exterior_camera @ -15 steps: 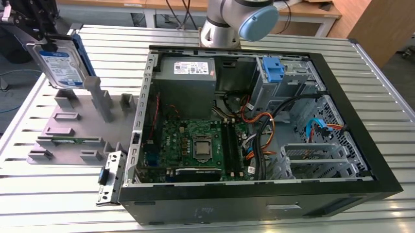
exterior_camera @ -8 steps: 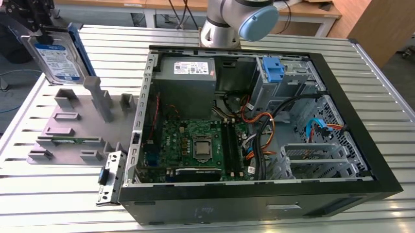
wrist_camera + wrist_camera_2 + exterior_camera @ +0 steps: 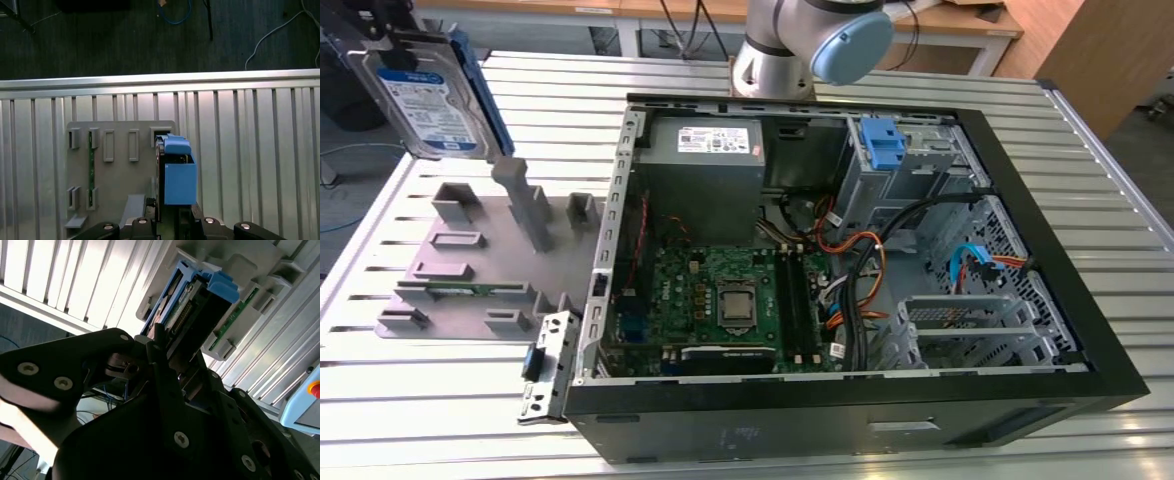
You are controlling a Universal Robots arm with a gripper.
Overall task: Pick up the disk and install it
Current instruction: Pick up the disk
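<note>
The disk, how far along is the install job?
Done: the disk is up off the grey holder plate. In hand: the jaws are shut on it, holding it above that plate. Left: it is not yet inside the open computer case.

It is a robotics lab. A slatted aluminium worktop (image 3: 440, 400) carries an opened computer case (image 3: 854, 415) at centre frame. Cables (image 3: 175, 15) lie on the dark floor (image 3: 100, 40).
</note>
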